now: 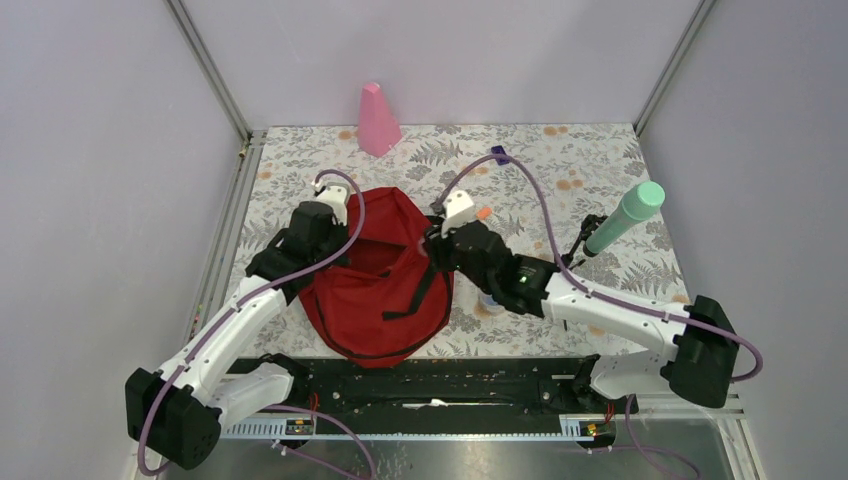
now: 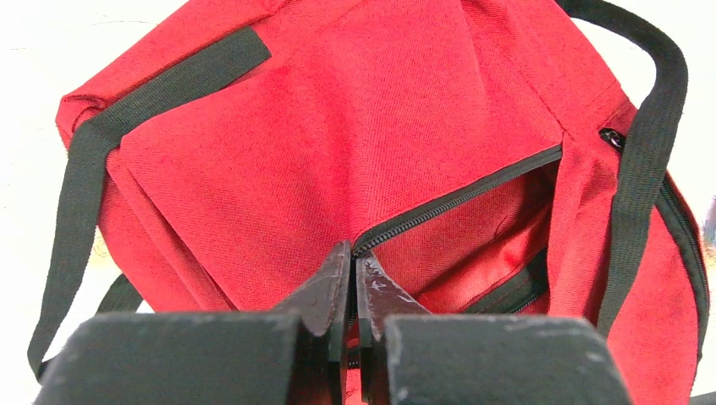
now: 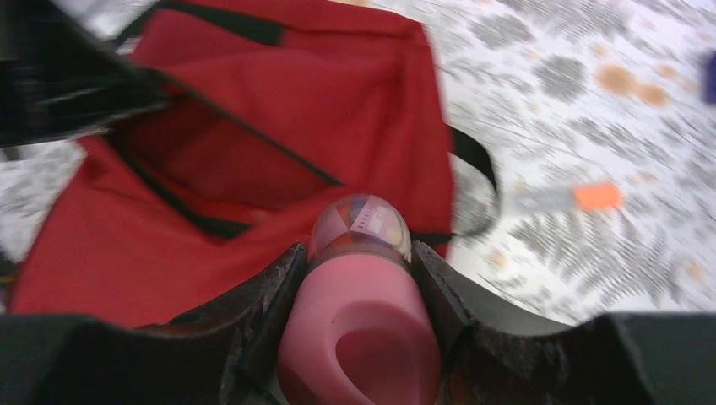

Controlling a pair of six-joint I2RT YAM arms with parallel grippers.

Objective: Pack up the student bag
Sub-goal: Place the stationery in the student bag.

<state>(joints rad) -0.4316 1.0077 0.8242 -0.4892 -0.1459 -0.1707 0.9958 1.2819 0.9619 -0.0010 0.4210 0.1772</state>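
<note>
Handling the bag (image 1: 375,300) means handling limp cloth: it slumps in a low heap on the table (image 1: 560,170), near the front edge between your two arms, and I judge it light, soft and likely to fold shut the moment its mouth is let go. Take hold at the stiffer zip (image 2: 456,198) edge or a strap (image 2: 642,169), not the loose panel, which would only bunch. Your left gripper (image 2: 353,268) is at that spot, fingers pinched together on the zip edge at the corner of the opening, lifting the mouth. Your right gripper (image 3: 356,257) is clamped round a pink bottle (image 3: 359,337) with a clear domed cap, just short of the opening; the bottle looks smooth and rigid, so expect it to slide in easily provided you hold the mouth wide
</note>
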